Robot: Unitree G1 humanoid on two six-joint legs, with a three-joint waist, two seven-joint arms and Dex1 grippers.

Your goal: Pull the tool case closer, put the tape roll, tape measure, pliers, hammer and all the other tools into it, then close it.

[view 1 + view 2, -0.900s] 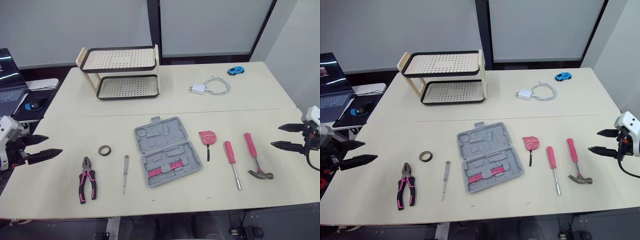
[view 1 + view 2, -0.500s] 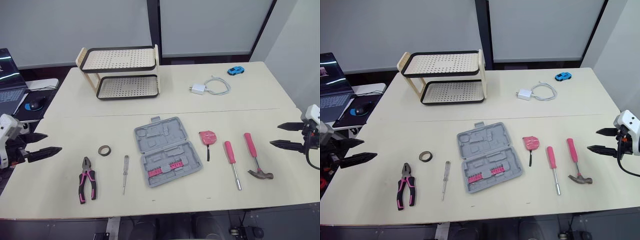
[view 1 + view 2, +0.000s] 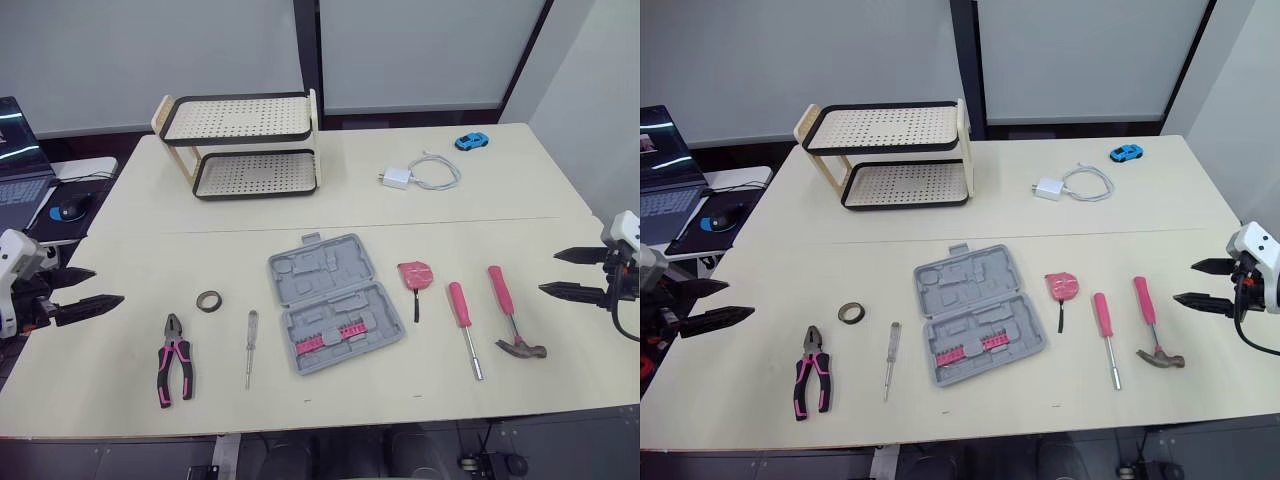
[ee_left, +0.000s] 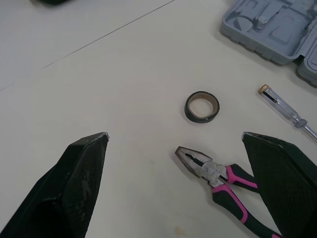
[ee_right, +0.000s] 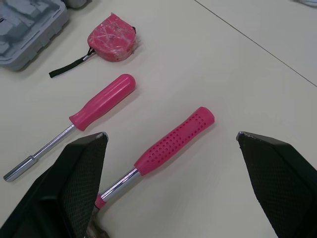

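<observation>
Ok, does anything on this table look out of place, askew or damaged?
Nothing spilled or broken. The open grey plastic tool case lies skewed to the table edge, the pink tape measure looks wrapped in crinkled clear film, and a small blue toy car and white charger with cable sit at the far side, unrelated to tools.

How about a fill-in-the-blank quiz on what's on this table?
The case lies ____, not shut.
The pliers have black and ____ handles.
The toy car is ____.
The rack has ____ shelves.
Missing words: open, pink, blue, two.
</observation>
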